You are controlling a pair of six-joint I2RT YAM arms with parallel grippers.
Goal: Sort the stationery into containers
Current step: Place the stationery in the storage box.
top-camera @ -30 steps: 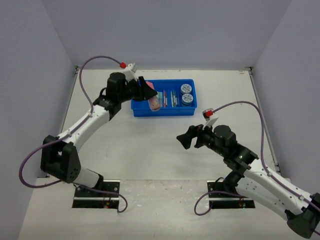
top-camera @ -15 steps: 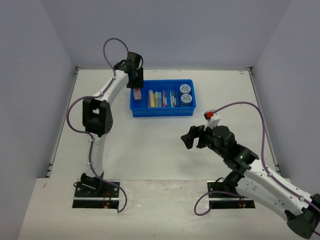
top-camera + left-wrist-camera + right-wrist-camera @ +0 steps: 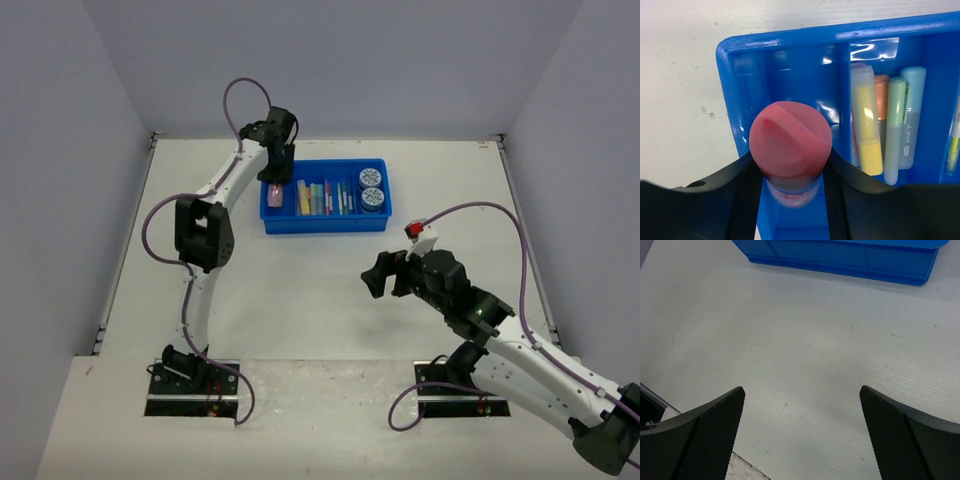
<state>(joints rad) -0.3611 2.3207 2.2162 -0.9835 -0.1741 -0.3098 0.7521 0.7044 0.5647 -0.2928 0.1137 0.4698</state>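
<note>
The bright blue tray (image 3: pixel 327 224) stands at the table's far middle. My left gripper (image 3: pixel 277 180) hangs over its left end compartment, shut on the pink patterned tube (image 3: pixel 273 197). In the left wrist view the tube's pink cap (image 3: pixel 790 140) sits gripped between the black fingers (image 3: pixel 742 200), above the left compartment next to the tray wall (image 3: pixel 735 100). Yellow (image 3: pixel 865 125), orange (image 3: pixel 882 85), green (image 3: pixel 896 130) and blue (image 3: pixel 912 115) markers lie in the neighbouring compartment. Two patterned discs (image 3: pixel 371 178) lie at the tray's right end. My right gripper (image 3: pixel 375 275) is open and empty over bare table (image 3: pixel 801 390).
Thin pens (image 3: pixel 346 197) lie in the tray's middle compartments. The tray's near wall (image 3: pixel 840 255) shows at the top of the right wrist view. Grey walls enclose the table on the left, back and right.
</note>
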